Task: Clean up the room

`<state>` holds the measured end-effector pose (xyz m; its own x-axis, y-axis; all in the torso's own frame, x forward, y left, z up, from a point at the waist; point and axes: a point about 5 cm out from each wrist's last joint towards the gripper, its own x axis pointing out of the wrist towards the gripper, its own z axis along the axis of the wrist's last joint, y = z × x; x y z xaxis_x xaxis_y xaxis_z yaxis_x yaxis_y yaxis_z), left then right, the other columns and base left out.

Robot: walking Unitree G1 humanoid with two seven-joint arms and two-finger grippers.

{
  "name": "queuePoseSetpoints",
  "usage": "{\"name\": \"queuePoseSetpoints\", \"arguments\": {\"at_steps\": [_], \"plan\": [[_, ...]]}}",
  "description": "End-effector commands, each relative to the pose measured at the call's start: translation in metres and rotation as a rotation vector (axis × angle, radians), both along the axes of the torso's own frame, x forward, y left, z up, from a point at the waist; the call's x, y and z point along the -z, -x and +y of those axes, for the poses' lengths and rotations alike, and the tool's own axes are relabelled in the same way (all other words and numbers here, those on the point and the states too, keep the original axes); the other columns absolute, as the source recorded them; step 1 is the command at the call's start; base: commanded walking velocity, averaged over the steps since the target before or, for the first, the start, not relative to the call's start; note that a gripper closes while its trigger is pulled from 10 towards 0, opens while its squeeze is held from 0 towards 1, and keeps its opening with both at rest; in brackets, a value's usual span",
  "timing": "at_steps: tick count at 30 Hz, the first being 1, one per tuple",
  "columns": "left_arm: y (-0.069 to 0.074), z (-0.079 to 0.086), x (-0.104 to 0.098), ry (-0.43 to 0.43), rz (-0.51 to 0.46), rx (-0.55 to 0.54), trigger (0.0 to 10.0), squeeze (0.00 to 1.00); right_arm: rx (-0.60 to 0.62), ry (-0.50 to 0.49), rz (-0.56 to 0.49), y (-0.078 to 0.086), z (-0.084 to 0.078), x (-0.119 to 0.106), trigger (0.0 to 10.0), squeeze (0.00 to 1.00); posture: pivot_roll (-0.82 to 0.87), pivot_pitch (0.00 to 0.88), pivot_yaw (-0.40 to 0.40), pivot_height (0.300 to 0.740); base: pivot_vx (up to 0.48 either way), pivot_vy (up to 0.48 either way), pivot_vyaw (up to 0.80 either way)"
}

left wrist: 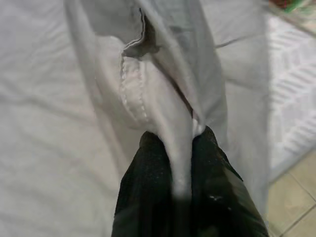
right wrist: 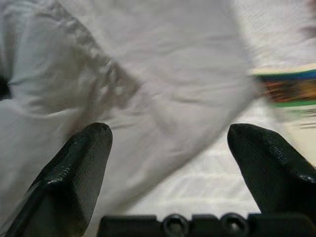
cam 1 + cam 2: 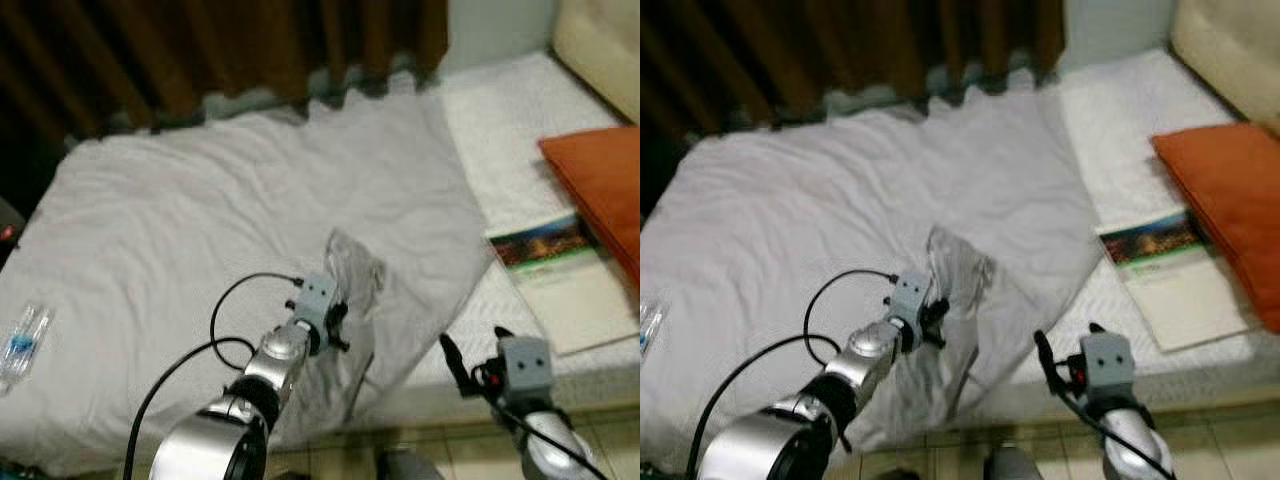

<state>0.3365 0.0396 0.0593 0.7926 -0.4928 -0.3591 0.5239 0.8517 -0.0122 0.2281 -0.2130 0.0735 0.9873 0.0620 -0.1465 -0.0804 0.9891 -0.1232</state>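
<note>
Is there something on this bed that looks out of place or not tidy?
Yes. A plastic bottle lies on its side near the bed's left edge. The sheet is wrinkled, its corner pulled up into a peak by the left gripper, shut on it. A book lies on the mattress beside it.

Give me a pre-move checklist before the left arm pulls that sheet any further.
1. Left gripper shut on a fold of the grey sheet: ok.
2. Right gripper open and holding nothing, over the sheet's edge: ok.
3. Magazine lies off the sheet, on the white mattress: ok.
4. Water bottle lies on the sheet and may roll: not ok.
5. Orange cushion beside the magazine, off the sheet: ok.
6. Sheet's far edge by the curtain free: cannot tell.
</note>
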Motion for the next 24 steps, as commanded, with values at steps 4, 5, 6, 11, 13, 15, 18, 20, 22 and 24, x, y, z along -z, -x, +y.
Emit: {"name": "queuePoseSetpoints", "arguments": {"at_steps": [4,5,6,11,13,15,18,20,22,24], "plan": [[0.012,-0.015,0.009,-0.02,0.019,0.087,10.0,0.0,-0.029,-0.017,0.047,0.006,0.01,0.014,10.0,0.0,-0.39,0.105,0.184,0.74,0.0,-0.48,0.0],[0.014,-0.016,0.01,-0.023,0.018,0.099,10.0,0.0,-0.031,-0.016,0.047,0.006,0.01,0.014,10.0,0.0,-0.39,0.104,0.186,0.74,0.0,-0.48,0.0],[0.015,-0.018,0.011,-0.03,0.017,0.114,10.0,0.0,-0.033,-0.016,0.048,0.006,0.011,0.015,10.0,0.0,-0.4,0.104,0.187,0.74,0.0,-0.48,0.0],[0.03,-0.029,0.021,-0.104,-0.006,0.251,10.0,0.0,-0.034,-0.015,0.051,0.007,0.011,0.016,10.0,0.0,-0.4,0.108,0.194,0.74,0.0,-0.48,0.0],[0.047,-0.038,0.033,-0.152,0.011,0.383,10.0,0.0,-0.033,-0.015,0.053,0.009,0.011,0.017,10.0,0.0,-0.41,0.11,0.198,0.74,0.0,-0.48,0.0],[0.061,-0.045,0.043,-0.2,0.023,0.491,10.0,0.0,-0.032,-0.014,0.055,0.009,0.011,0.018,10.0,0.0,-0.41,0.11,0.198,0.74,0.0,-0.48,0.0],[0.073,-0.048,0.052,-0.228,0.063,0.559,10.0,0.0,-0.036,-0.012,0.057,0.01,0.012,0.019,10.0,0.0,-0.42,0.111,0.197,0.74,0.0,-0.32,0.0],[0.09,-0.049,0.067,-0.321,0.107,0.67,10.0,0.0,-0.042,-0.009,0.061,0.01,0.013,0.02,10.0,0.0,-0.42,0.108,0.197,0.74,0.0,0.0,0.0],[0.105,-0.045,0.08,-0.382,0.177,0.753,10.0,0.0,-0.051,-0.008,0.065,0.009,0.015,0.02,10.0,0.0,-0.42,0.107,0.197,0.74,0.0,0.0,0.0],[0.11,-0.04,0.087,-0.418,0.198,0.754,10.0,0.0,-0.059,-0.007,0.067,0.009,0.017,0.021,10.0,0.0,-0.42,0.107,0.197,0.74,0.0,0.0,0.0]]}}
